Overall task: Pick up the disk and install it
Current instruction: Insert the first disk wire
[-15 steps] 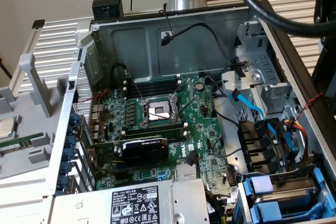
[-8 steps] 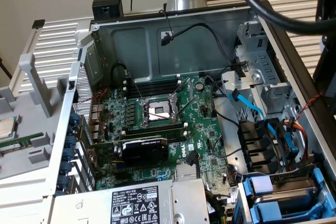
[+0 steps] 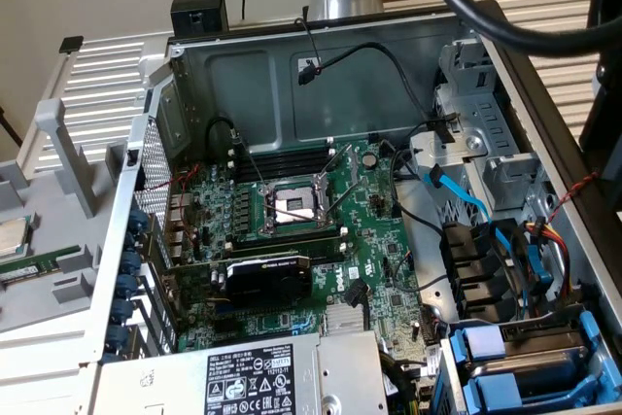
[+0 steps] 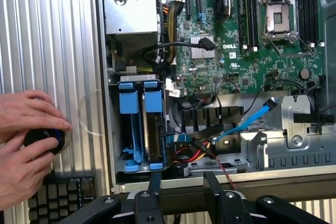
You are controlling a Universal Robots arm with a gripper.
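**Two blue-railed trays in the cage, gripper empty at the case edge**

Both trays stand on edge in the drive cage (image 4: 113,145), in the corner of the case (image 3: 253,85) next to the power supply (image 4: 131,19). Their blue tab ends face the open side. I take the disk (image 4: 155,136) to be the tray on the cable side, because a dark metal body shows between its blue rails. The other tray (image 4: 131,129), against the case's outer wall, looks much the same from this end, so this is a judgement. The disk's broad faces are turned away, so only its thin edge, the blue rails and the pale blue tab can be described.

As a hard drive it should be dense for its size and fully rigid, yet sensitive to knocks. Bare metal faces would be slippery, and the plastic rails probably give a little under pressure. The best hold looks like the blue tab end, pinched across the two rails. That keeps the fingers clear of the bundle of coloured cables (image 4: 197,148) just beside the cage.

The gripper (image 4: 182,182) hangs just outside the case edge at the cage's end. Its fingers are apart with nothing between them. It is near the trays but touches neither.

A person's hands (image 4: 26,129) rest on the ribbed panel (image 4: 47,35) outside the case, around a round black object (image 4: 44,139), apart from the cage.
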